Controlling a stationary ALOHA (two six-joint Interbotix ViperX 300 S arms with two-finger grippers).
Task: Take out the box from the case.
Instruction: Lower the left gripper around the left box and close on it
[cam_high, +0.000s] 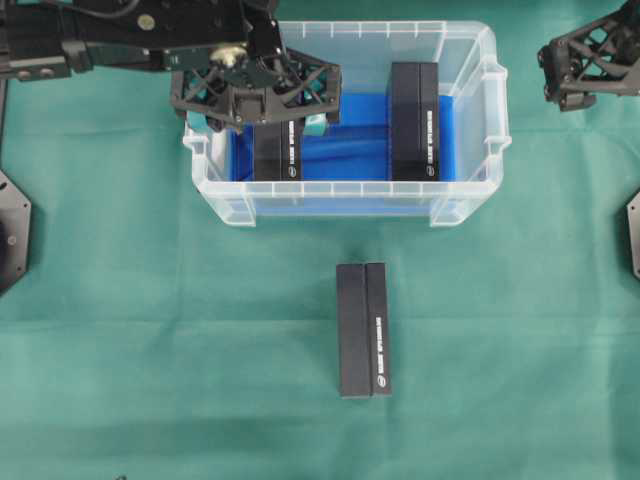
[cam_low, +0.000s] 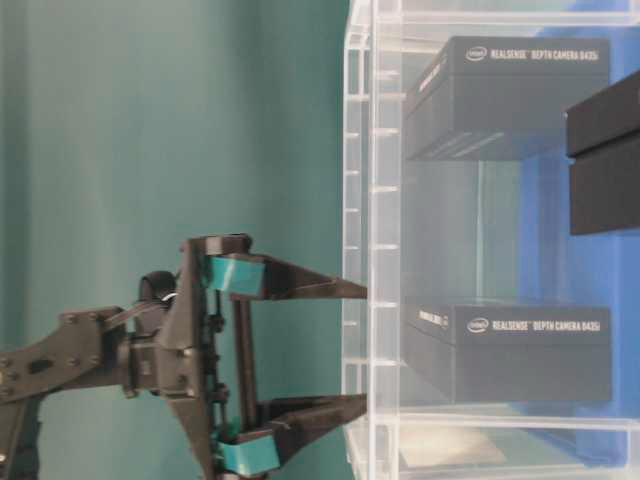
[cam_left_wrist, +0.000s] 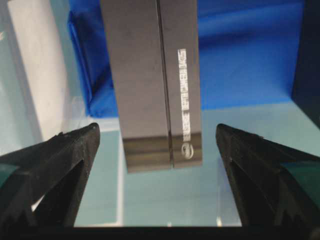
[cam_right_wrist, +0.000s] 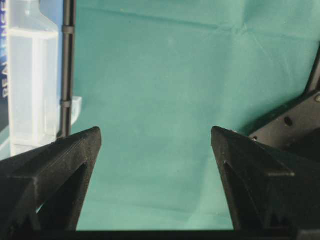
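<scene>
While both end effectors gape empty, box (cam_low: 520, 350) reads "REALSENSE DEPTH CAMERA D435i".

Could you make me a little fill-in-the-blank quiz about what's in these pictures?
1. Inside the case there are ___ black boxes.
2. One more black box lies outside it on the ___ cloth.
3. The left hand hangs over the left box in the case with its fingers ___.
4. The sheet lining the case's bottom is ___.

Missing words: two; green; open; blue
</scene>
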